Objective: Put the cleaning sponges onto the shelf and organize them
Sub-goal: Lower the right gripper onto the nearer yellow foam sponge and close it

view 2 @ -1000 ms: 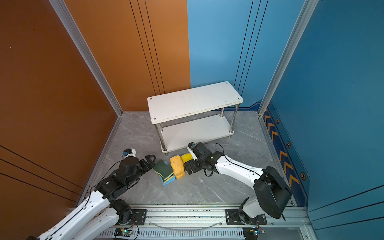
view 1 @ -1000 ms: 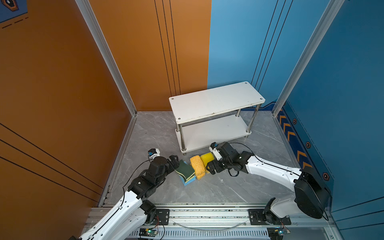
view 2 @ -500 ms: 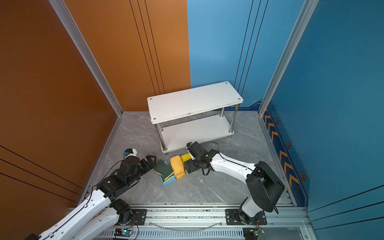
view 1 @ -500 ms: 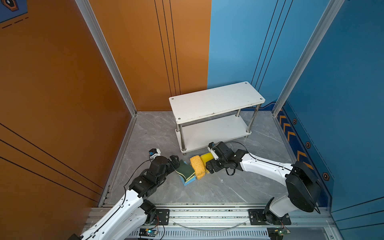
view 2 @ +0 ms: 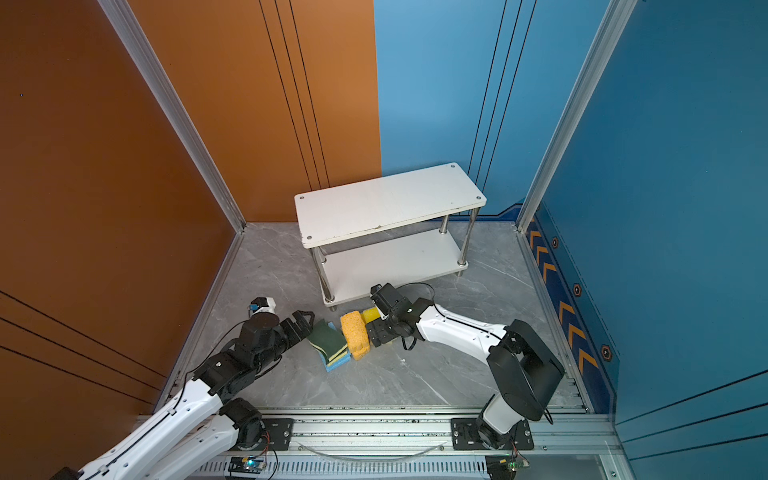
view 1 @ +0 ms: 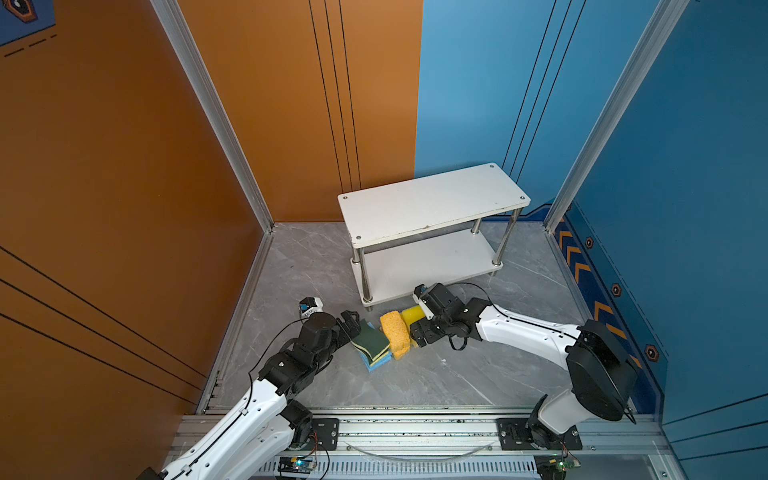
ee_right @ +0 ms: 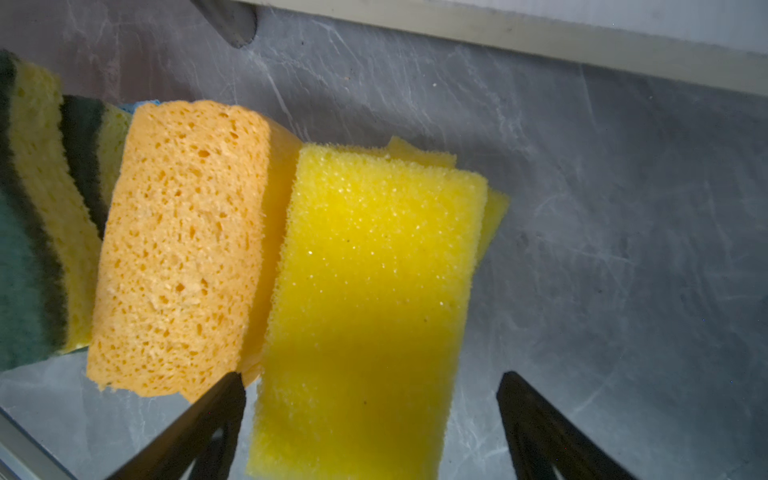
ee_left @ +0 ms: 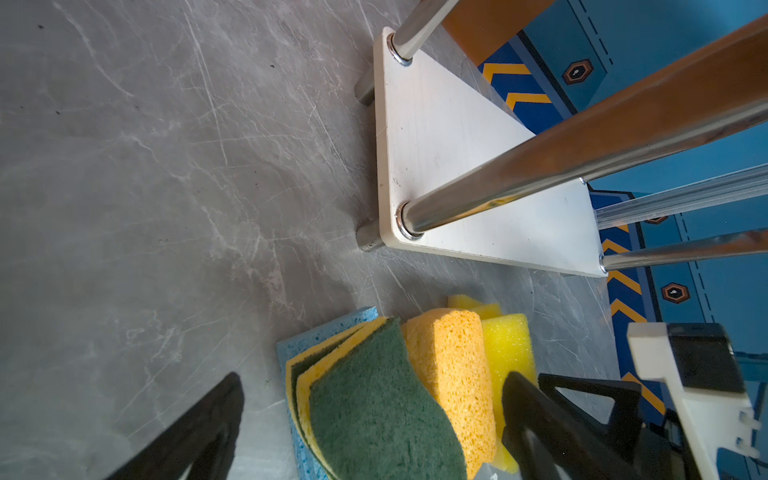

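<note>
Several cleaning sponges lie bunched on the floor in front of the shelf (view 1: 432, 199) (view 2: 386, 203), whose two boards are bare. Two green-topped sponges (view 1: 371, 338) (ee_left: 374, 415) lean on a light blue one (ee_left: 299, 345). Beside them stands an orange sponge (view 1: 395, 332) (ee_right: 178, 241), then a bright yellow sponge (view 1: 411, 314) (ee_right: 374, 249). My left gripper (ee_left: 372, 378) is open, its fingers above the left edge of the green-topped sponges. My right gripper (ee_right: 372, 377) is open around the yellow sponge, with a gap at one finger.
The shelf's lower board (ee_left: 449, 145) and a chrome post (ee_left: 540, 166) stand just behind the sponges. The shelf's front foot (ee_right: 232, 25) is near the right gripper. Grey marble floor (view 1: 436, 374) spreads in front; orange and blue walls enclose the cell.
The right arm has pushed a little farther in over the yellow sponge and its jaws have narrowed slightly. The left arm and the sponges have hardly moved.
</note>
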`<act>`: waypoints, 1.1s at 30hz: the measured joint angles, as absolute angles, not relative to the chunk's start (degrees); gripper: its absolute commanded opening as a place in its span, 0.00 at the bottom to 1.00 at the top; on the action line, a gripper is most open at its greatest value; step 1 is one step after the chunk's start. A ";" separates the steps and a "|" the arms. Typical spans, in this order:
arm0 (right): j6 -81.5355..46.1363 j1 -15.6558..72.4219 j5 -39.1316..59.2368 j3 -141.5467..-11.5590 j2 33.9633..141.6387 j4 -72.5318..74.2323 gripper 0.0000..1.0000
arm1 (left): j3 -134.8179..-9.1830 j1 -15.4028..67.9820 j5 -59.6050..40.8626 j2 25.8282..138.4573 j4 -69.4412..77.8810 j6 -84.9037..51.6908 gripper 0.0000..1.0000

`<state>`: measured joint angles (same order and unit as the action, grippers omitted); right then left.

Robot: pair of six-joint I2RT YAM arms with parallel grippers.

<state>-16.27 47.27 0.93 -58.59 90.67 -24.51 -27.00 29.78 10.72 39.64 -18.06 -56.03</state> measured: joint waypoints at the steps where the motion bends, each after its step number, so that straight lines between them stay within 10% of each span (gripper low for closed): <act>1: -16.27 47.33 0.71 -58.67 90.70 -24.51 0.94 | -27.00 29.67 10.39 39.75 -17.80 -56.03 0.98; 33: -15.40 47.70 -1.37 -59.00 93.47 -24.49 0.85 | -26.98 29.26 7.18 41.25 -17.37 -56.88 0.98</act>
